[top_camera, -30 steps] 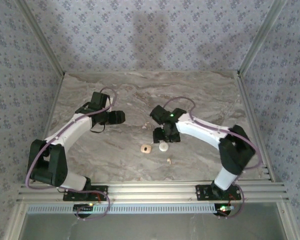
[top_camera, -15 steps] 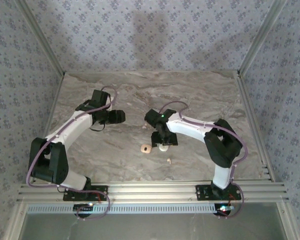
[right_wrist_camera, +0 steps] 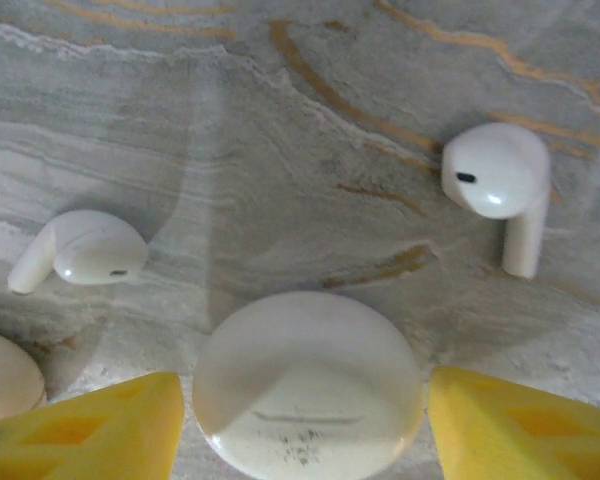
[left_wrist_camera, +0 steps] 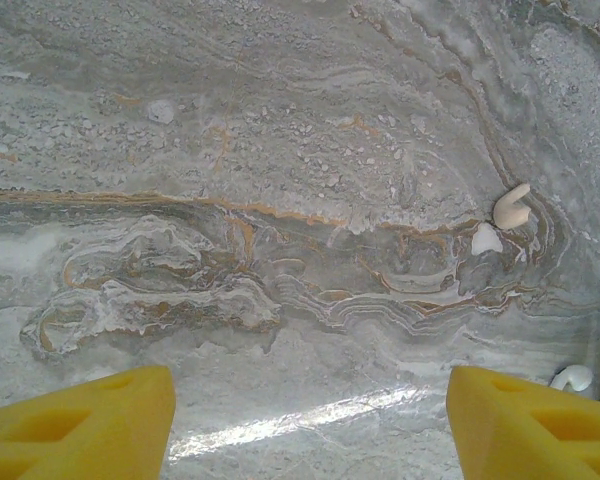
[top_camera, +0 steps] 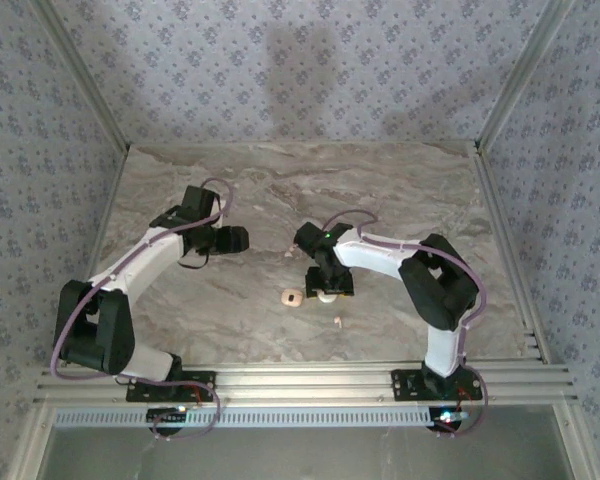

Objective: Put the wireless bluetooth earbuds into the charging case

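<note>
A round white puck, the charging case point(right_wrist_camera: 308, 385), lies flat on the marble between the yellow fingers of my right gripper point(right_wrist_camera: 308, 425). That gripper is open, with a narrow gap on each side of the puck. Two white earbuds lie just beyond it, one at the left point(right_wrist_camera: 80, 250) and one at the right point(right_wrist_camera: 500, 185). From above, my right gripper point(top_camera: 327, 288) hangs over the white puck point(top_camera: 326, 296), with an earbud point(top_camera: 337, 321) nearer the front edge. My left gripper point(top_camera: 242, 237) is open over bare marble point(left_wrist_camera: 310, 420). Small whitish pieces point(left_wrist_camera: 512, 205) lie ahead of it.
A second, tan round puck point(top_camera: 292, 297) with a dark recess sits just left of the white one; its edge point(right_wrist_camera: 0, 375) shows beside my right gripper's left finger. Another whitish piece point(left_wrist_camera: 573, 377) lies by my left gripper's right finger. Metal rails point(top_camera: 300, 380) line the table's front.
My right gripper has come down around the white puck, and its elbow has folded inward. The left arm has barely moved.
</note>
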